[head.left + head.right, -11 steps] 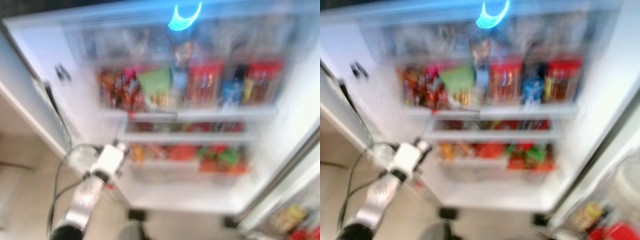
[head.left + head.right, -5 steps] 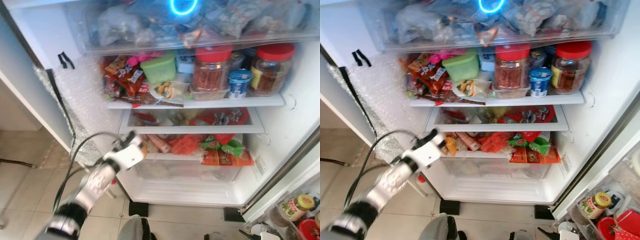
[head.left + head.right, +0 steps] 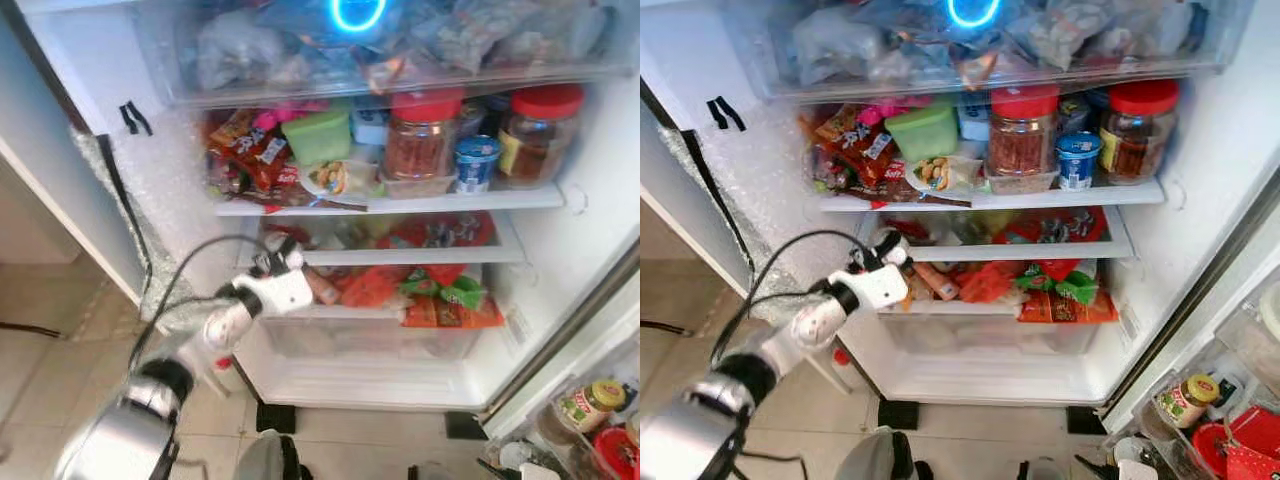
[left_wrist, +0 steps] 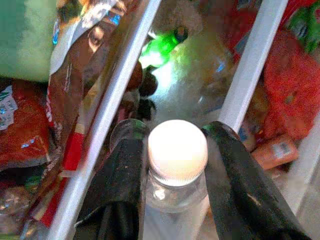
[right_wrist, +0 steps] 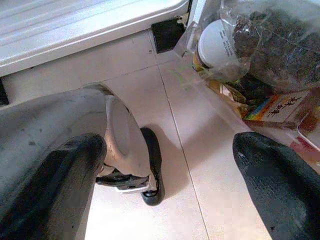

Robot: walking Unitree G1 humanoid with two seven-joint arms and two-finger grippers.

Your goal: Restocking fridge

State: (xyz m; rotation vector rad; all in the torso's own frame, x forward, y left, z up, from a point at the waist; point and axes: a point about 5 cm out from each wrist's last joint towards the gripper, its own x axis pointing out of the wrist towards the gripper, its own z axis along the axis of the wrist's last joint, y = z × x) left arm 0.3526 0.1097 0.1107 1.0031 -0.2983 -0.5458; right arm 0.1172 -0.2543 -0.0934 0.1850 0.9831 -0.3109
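We see our silver left arm stretched forward and up, its left claw (image 4: 172,175) clamped on the neck of a clear plastic bottle with a white screw cap (image 4: 177,152), held at the left end of the open white fridge's (image 3: 1200,200) middle shelf. Our right claw (image 5: 170,185) hangs low over the tiled floor (image 5: 165,115) with its fingers spread wide. On the shelf above stand two red-lidded glass jars (image 3: 1023,135) and a green tub (image 3: 923,132); red and green snack packets (image 3: 1065,290) crowd the lower shelf.
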